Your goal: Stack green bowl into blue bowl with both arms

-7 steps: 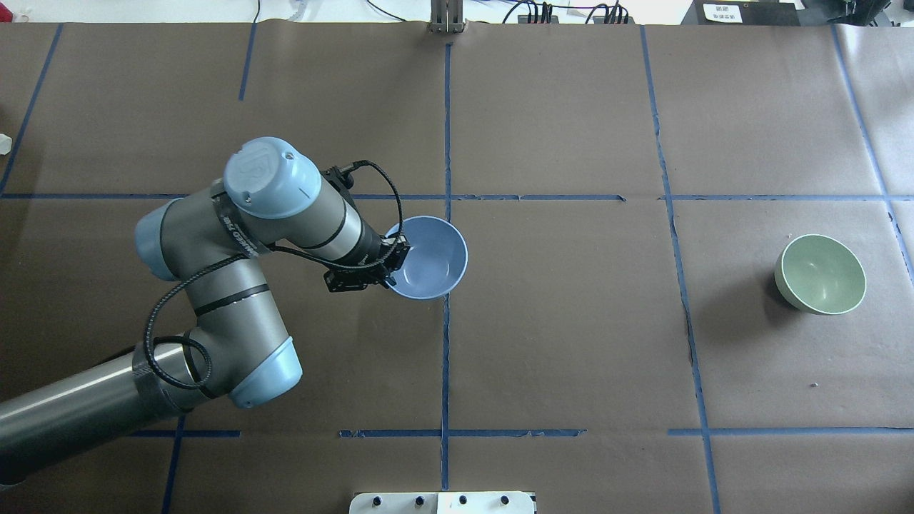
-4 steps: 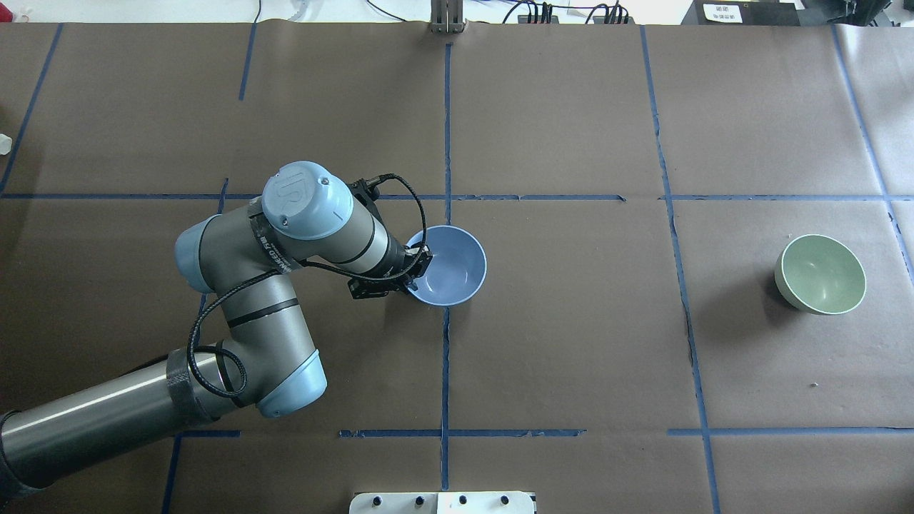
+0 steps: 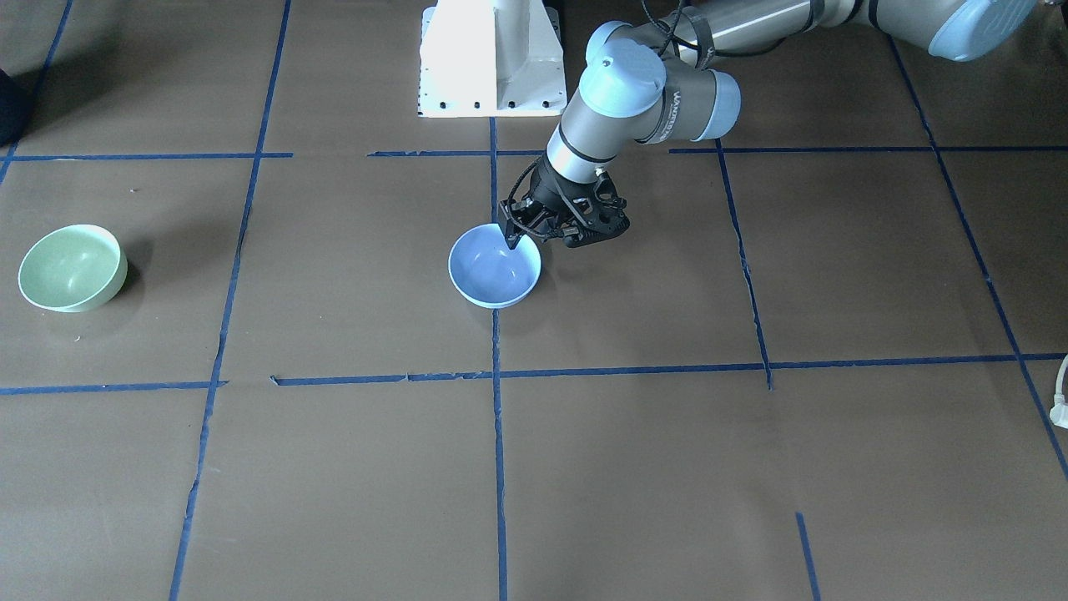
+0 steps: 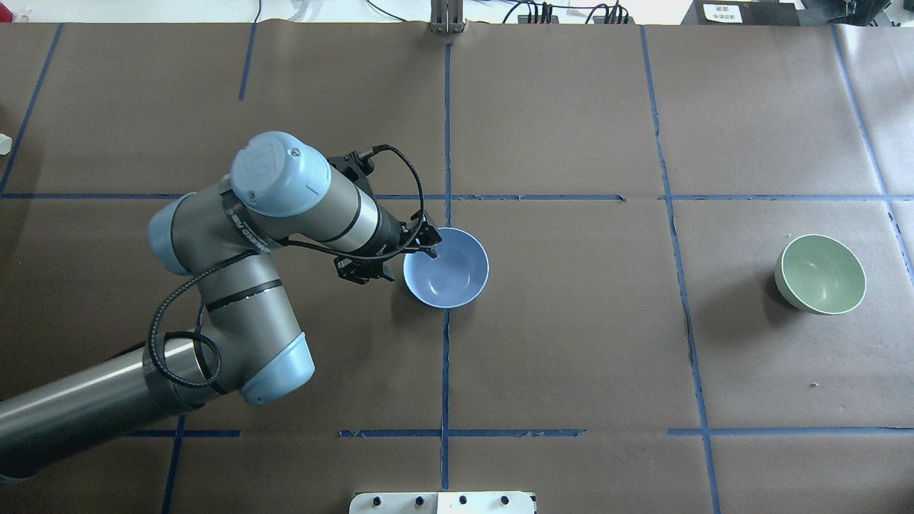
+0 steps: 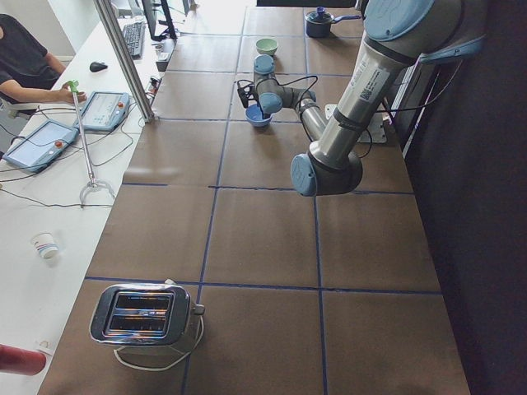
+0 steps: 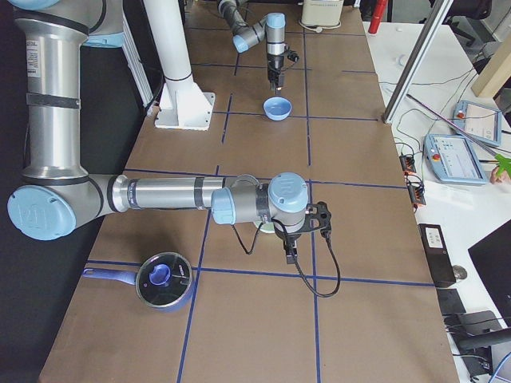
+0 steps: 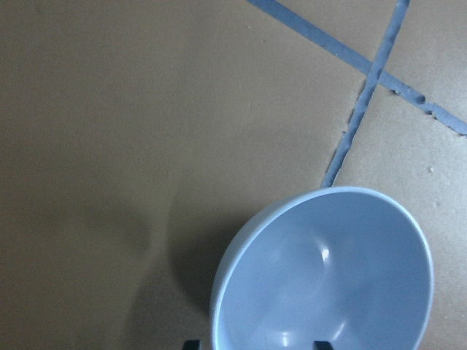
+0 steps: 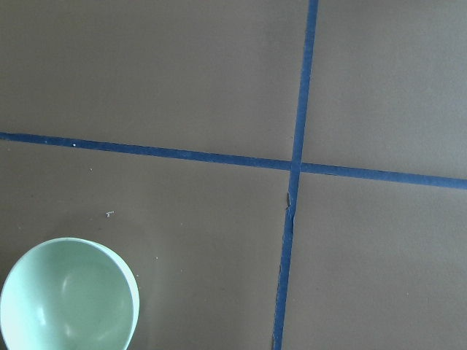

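Gaping left pincer (image 4: 412,264) straddles rim of pale blue bowl (image 4: 453,275); right pincer (image 6: 290,257): open, empty.

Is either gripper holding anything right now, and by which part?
Nothing looks held. The left gripper straddles the rim of the blue bowl, jaws apart; the green bowl sits untouched.

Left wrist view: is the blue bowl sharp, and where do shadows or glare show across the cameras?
Left wrist view: the blue bowl is sharp, with a small highlight inside and a soft shadow on its left; overhead view: the green bowl throws a soft shadow leftward; front-facing view: the white pedestal is nearly blown out; right wrist view: evenly lit, sharp.
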Robot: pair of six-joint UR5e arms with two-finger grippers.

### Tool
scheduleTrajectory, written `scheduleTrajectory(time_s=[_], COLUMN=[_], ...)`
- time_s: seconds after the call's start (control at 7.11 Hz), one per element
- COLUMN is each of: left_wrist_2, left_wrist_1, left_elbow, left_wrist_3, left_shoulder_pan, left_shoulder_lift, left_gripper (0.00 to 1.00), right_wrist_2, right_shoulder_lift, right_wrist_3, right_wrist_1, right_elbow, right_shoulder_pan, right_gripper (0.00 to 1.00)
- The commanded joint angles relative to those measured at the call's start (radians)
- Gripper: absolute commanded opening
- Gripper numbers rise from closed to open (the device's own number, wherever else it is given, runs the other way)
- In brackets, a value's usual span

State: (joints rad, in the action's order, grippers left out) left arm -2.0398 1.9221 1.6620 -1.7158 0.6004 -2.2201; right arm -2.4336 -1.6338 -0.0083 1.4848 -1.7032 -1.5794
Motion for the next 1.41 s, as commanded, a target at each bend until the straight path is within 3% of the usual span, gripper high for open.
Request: scheduleTrajectory(time_s=[0.0,0.14,0.42,0.56,0.7,0.98,1.27], left_wrist_2=[-0.193,-0.256,-0.269,-0.27,-0.27,-0.27,-0.269], left_wrist_1=[-0.092,-0.153,-0.26,-0.329,-0.404,-0.429,-0.429], left_elbow=[0.079,0.12,0.243,0.304,0.343,0.343,0.343], left_wrist_3=[0.024,0.089,0.172,0.244,0.331,0.374,0.375], left_shoulder_pan=[0.173,0.23,0.278,0.307,0.327,0.346,0.346], left_shoulder_lift=[0.014,0.036,0.112,0.144,0.161,0.165,0.165], left_gripper=[1.0,1.0,1.0,1.0,1.0,1.0,1.0], right_wrist_2=[-0.01,-0.016,-0.001,0.027,0.068,0.083,0.093], right_shoulder_lift=[0.005,-0.009,-0.067,-0.075,-0.078,-0.08,-0.081], right_wrist_3=[0.09,0.257,0.608,0.751,0.837,0.912,0.91], right_wrist_1=[-0.001,-0.093,-0.419,-0.523,-0.628,-0.815,-0.834], right_elbow=[-0.006,-0.022,0.003,0.031,0.069,0.17,0.223], right_shoulder_pan=[0.016,0.062,0.223,0.304,0.358,0.412,0.446], right_gripper=[1.0,1.0,1.0,1.0,1.0,1.0,1.0])
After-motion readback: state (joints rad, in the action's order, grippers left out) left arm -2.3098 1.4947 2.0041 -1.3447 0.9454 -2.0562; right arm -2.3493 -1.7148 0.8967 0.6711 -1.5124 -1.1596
